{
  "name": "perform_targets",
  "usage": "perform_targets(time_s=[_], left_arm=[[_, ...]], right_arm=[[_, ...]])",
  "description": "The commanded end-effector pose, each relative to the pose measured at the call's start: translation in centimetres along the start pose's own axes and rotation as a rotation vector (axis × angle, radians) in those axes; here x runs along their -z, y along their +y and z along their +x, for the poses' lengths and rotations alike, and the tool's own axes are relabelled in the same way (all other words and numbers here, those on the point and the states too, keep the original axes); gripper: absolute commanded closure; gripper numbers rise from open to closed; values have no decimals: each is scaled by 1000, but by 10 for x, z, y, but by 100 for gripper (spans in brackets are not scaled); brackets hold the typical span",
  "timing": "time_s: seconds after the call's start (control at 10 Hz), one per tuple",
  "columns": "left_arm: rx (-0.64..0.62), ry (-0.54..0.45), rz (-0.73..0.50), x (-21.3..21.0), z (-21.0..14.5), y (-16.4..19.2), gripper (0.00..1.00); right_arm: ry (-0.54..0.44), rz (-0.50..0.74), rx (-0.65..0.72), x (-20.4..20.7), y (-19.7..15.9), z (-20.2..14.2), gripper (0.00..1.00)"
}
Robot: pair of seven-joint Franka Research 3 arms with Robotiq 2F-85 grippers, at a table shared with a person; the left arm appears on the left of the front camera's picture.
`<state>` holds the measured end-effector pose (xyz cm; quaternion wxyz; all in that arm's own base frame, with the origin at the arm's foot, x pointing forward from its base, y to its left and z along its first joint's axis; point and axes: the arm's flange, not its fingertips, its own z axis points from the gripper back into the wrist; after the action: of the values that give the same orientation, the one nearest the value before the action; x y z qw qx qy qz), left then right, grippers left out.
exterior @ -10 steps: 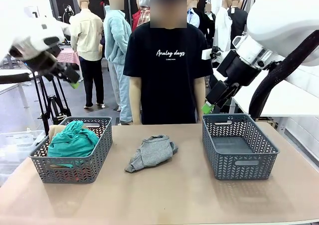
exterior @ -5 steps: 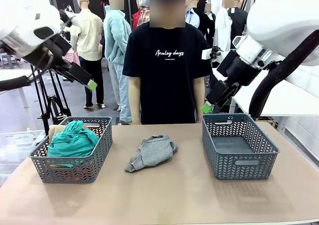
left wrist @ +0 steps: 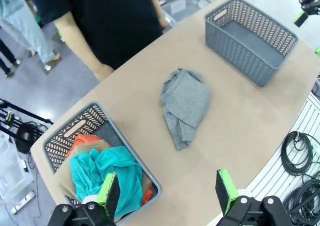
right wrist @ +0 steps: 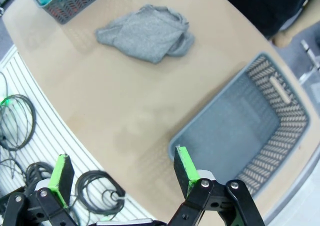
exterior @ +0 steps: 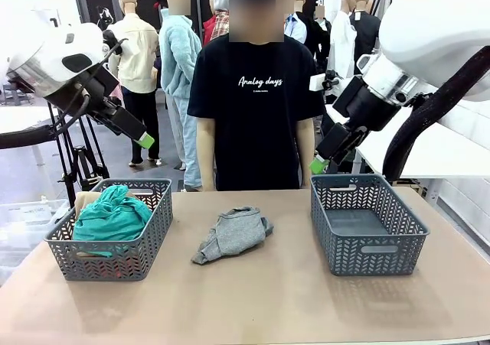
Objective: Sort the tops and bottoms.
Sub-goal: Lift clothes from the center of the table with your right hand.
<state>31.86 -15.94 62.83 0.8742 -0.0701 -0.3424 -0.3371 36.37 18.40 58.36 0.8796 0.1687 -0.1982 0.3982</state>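
grey garment (exterior: 232,233) is your open item, lying bunched on the bare table (exterior: 268,299) between the two baskets, touching neither. your left gripper (left wrist: 167,192) hangs high with its jaws wide and nothing in them, above the table's left end near the left basket (exterior: 107,255). from it the grey garment lies ahead and toward the middle. your right gripper (right wrist: 119,172) is also wide and empty, raised over the back of the right basket (exterior: 366,247), which holds nothing. neither arm looks clearly nearer. the garment's long axis runs on a diagonal, from a narrow tail at the near left to a fuller bunch at the far right. teal garment (exterior: 111,213) sits heaped in the left basket over something orange-red (left wrist: 84,141).
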Motion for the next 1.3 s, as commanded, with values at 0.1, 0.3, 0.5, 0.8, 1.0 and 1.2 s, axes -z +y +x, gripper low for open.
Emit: perform_targets(time_s=[0.1,0.3,0.5,0.8,1.0,1.2], left_arm=[[-8,-8,-1,-2,0,0,0],[-8,-8,-1,-2,0,0,0],[-8,-8,-1,-2,0,0,0],[-8,-8,-1,-2,0,0,0],[-8,-8,-1,-2,0,0,0],[-8,-8,-1,-2,0,0,0]], right_arm=[[-58,124,-174,36,-27,62,0],[-26,180,-191,84,-45,112,0],[-16,136,-207,131,-61,159,0],[42,56,-134,208,-94,186,0],[93,32,-77,256,-113,182,0],[148,-20,-71,289,-116,166,0]])
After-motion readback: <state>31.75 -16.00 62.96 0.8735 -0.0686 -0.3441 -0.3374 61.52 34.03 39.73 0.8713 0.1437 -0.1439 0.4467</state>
